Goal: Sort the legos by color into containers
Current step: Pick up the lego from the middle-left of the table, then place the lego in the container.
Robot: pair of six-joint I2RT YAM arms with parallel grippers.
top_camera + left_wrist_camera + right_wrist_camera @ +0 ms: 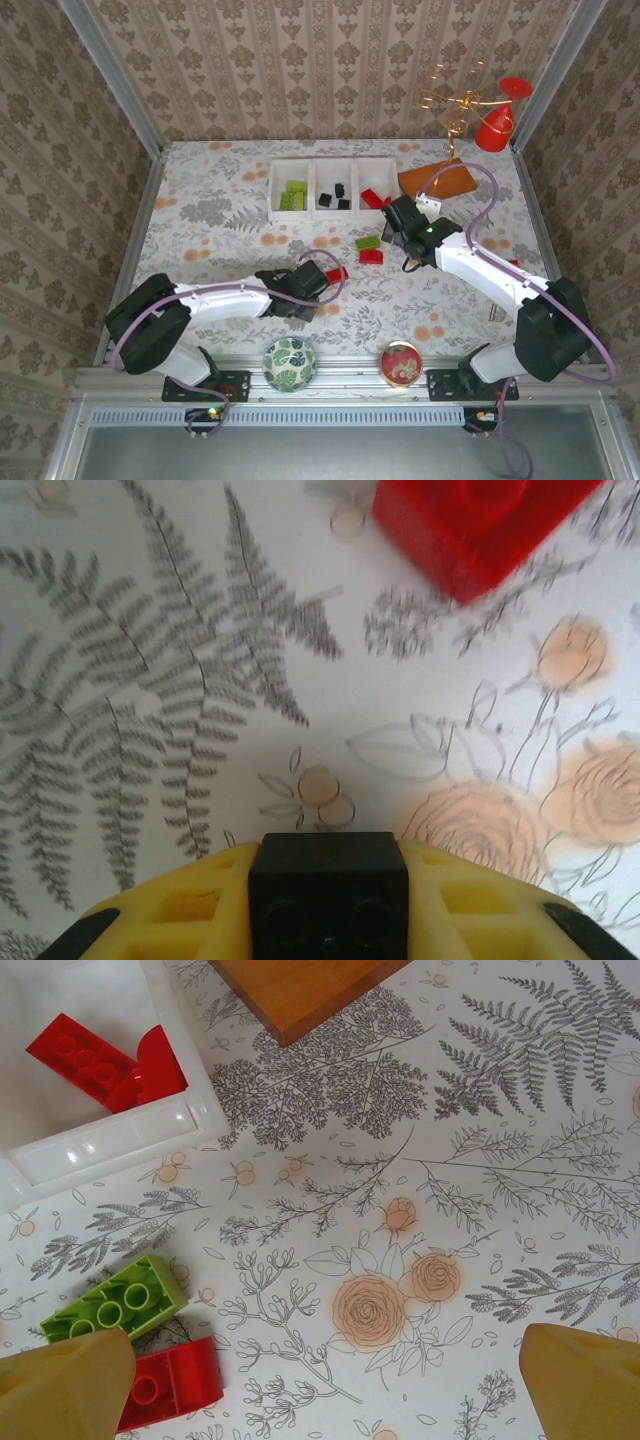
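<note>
In the left wrist view a small black lego (328,895) is pinched between the yellow fingers of my left gripper (328,860), which is shut on it just above the tablecloth. A red lego (480,525) lies ahead of it. My left gripper (318,282) is at mid-table beside that red lego (337,273). My right gripper (325,1380) is open over bare cloth, with a lime green lego (115,1300) and a red lego (170,1385) by its left finger (60,1385). The white three-compartment containers (311,187) hold green, black and red legos.
An orange-brown board (437,180) lies right of the tray and is also in the right wrist view (300,985). Two round patterned bowls (290,362) (402,363) sit at the near edge. A red cone and gold wire ornament (495,125) stand at the back right corner.
</note>
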